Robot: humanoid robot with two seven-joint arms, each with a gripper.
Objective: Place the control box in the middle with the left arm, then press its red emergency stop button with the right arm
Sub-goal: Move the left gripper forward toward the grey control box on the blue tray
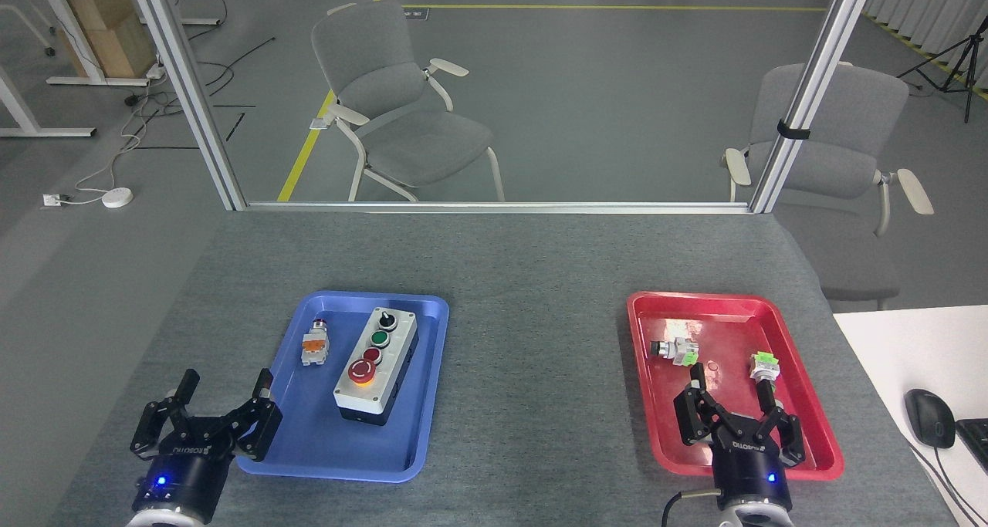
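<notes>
The grey speckled surface (525, 357) fills the lower view, and its bare centre, the middle where the box belongs, lies between two trays. At about nine o'clock from that centre sits the blue tray (309, 442); at three o'clock sits the red tray (803, 403), holding two small loose switch parts.

The control box (376, 366) lies inside the blue tray, in its right half, long axis running roughly twelve to six o'clock, tilted a little clockwise. It looks rigid: a hard light-grey shell on a black base, probably moderately light but smooth-sided, so it could slip under a weak pinch. The best hold seems to be across its narrow width, fingers on the two long side walls near mid-length, clear of the buttons on top. The tray's raised rim means it must be lifted rather than slid out.

The left gripper (224, 403) hovers at the tray's seven o'clock corner, jaws spread wide and empty. The right gripper (733, 403) hangs over the red tray's near edge, likewise spread and holding nothing.

The red emergency stop button (362, 371) sits at the box's six o'clock end, a domed head that should take a straight downward push. A small white-and-orange switch part (316, 344) lies just left of the box.
</notes>
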